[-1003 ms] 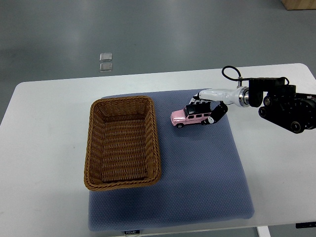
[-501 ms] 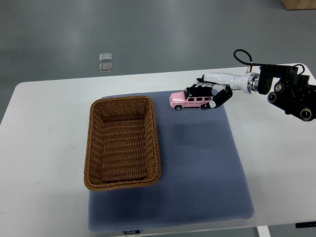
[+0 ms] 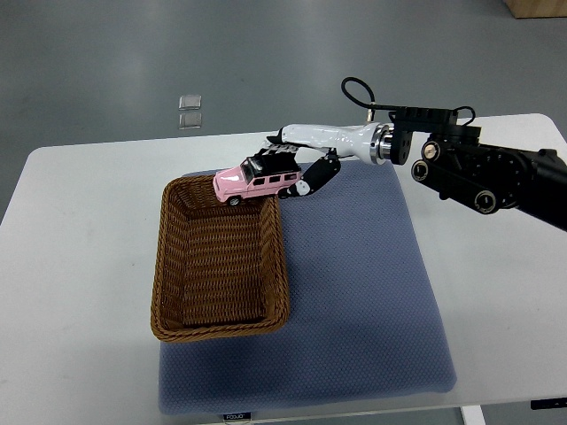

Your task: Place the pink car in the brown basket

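Robot hand (image 3: pixel 297 168) of the right arm comes in from the right side, and it is pinching the pink car (image 3: pixel 257 181) by its rear end, with the dark fingers (image 3: pixel 310 180) closed around the roof and the back. A second ago the car stood low on the blue mat (image 3: pixel 354 292), to the right of the brown basket (image 3: pixel 221 257). Half a second ago it was already lifted and carried toward the far edge of the mat. Now it hangs in the air above the far right corner of the basket, with its nose pointing left and a little downward. So the transport is almost done, I think: the car is over the rim, but not yet over the middle of the basket. In my judgement, the arm should go a little more to the left and toward the near side, then go lower and let the fingers open. If it releases here, the car could hit the rim and fall outside on the white surface (image 3: pixel 80 266). The left arm is not visible.
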`<state>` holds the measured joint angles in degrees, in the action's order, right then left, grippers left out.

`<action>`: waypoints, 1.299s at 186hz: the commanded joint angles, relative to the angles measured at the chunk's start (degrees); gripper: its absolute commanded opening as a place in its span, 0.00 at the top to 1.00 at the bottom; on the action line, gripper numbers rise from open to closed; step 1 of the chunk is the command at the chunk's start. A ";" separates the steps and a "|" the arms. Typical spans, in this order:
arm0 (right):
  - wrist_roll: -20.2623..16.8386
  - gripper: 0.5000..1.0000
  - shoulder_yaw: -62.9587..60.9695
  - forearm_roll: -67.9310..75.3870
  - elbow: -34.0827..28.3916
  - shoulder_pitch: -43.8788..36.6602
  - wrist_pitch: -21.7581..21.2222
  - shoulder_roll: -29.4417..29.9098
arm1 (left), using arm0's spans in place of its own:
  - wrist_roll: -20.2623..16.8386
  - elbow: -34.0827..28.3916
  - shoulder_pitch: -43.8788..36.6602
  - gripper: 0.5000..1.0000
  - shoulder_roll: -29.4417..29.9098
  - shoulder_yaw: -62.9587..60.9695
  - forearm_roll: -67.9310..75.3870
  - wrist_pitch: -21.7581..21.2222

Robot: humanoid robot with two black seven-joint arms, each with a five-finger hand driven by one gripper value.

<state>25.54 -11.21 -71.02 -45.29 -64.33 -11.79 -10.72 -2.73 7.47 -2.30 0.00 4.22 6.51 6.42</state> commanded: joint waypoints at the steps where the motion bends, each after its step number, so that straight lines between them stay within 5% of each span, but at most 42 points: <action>1: -0.14 1.00 1.19 -0.35 0.11 0.69 2.12 3.07 | 0.00 0.00 0.01 0.00 0.00 0.00 0.00 0.00; 109: -1.01 1.00 5.85 -0.79 2.05 1.40 2.91 6.94 | -0.08 0.00 -0.07 0.00 0.00 0.00 0.00 0.00; 113: -1.01 0.89 5.76 -0.70 2.05 1.40 2.91 6.94 | 0.00 0.00 0.01 0.00 0.00 0.00 0.00 0.00; 143: -1.01 0.64 5.76 -0.61 2.05 1.57 2.82 6.94 | 0.00 0.00 -0.07 0.00 0.00 0.00 0.00 0.00; 172: -1.01 0.52 5.76 -0.52 2.05 1.57 2.47 6.94 | 0.00 0.00 -0.07 0.00 0.00 0.00 0.00 0.00; 199: -1.01 0.21 5.59 0.71 2.05 1.49 2.21 6.94 | 0.00 0.00 0.01 0.00 0.00 0.00 0.00 0.00; 241: -1.01 0.17 4.71 4.13 2.13 1.57 2.73 6.15 | 0.00 0.00 0.01 0.00 0.00 0.00 0.00 0.00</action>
<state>24.52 -6.07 -68.72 -43.24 -62.87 -9.65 -4.04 -2.73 7.47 -2.32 0.00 4.22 6.50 6.42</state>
